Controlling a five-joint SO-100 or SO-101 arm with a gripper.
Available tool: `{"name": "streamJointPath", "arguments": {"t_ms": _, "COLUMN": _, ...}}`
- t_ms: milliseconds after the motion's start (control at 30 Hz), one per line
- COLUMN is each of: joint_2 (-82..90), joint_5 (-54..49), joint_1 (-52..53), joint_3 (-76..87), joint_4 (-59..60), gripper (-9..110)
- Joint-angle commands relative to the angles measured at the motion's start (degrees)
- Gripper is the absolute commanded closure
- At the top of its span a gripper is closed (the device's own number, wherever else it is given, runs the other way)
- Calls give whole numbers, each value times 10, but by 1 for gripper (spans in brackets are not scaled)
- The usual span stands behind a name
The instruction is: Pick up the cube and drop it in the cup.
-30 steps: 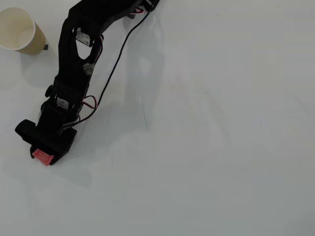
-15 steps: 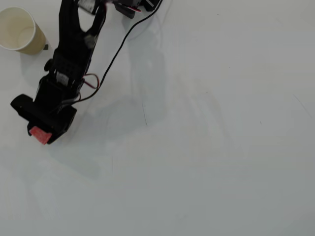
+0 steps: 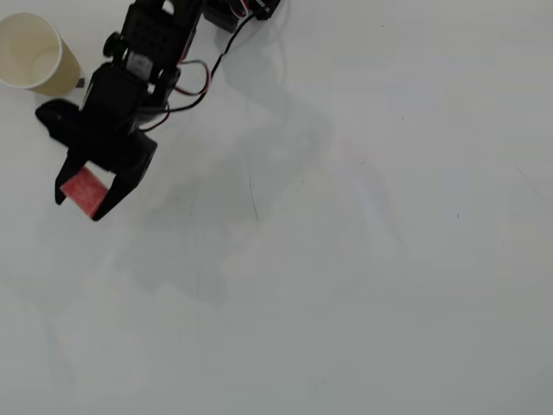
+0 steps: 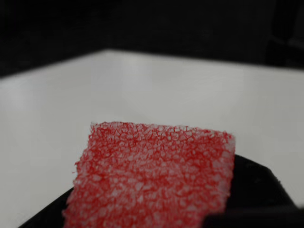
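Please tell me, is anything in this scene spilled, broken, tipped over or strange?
Nothing stands out. The paper cup stands upright and looks empty at the overhead view's top left. The gripper holds the red cube between its fingers, below the cup in that view. The white table shows no spill.

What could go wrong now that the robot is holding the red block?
The red cube sits right at the tips of the tool, so it might slip out before it gets to the paper cup. The cup stands close beside the black arm in the overhead view, so swinging over could bump it and tip it. And the cup is out of the wrist view, so aiming may be hard.
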Motion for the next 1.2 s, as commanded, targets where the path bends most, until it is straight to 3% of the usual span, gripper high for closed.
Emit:
{"name": "streamJointPath", "arguments": {"t_ms": 0, "joint_2": 126, "joint_5": -10, "joint_1": 21, "joint_3": 11, "joint_4": -18, "gripper": 90}}
{"name": "streamJointPath", "arguments": {"t_ms": 700, "joint_2": 339, "joint_5": -10, "joint_1": 164, "joint_3": 129, "joint_4": 3, "gripper": 91}}
{"name": "streamJointPath", "arguments": {"t_ms": 1167, "joint_2": 299, "joint_5": -6, "joint_1": 261, "joint_3": -25, "joint_4": 173, "gripper": 91}}
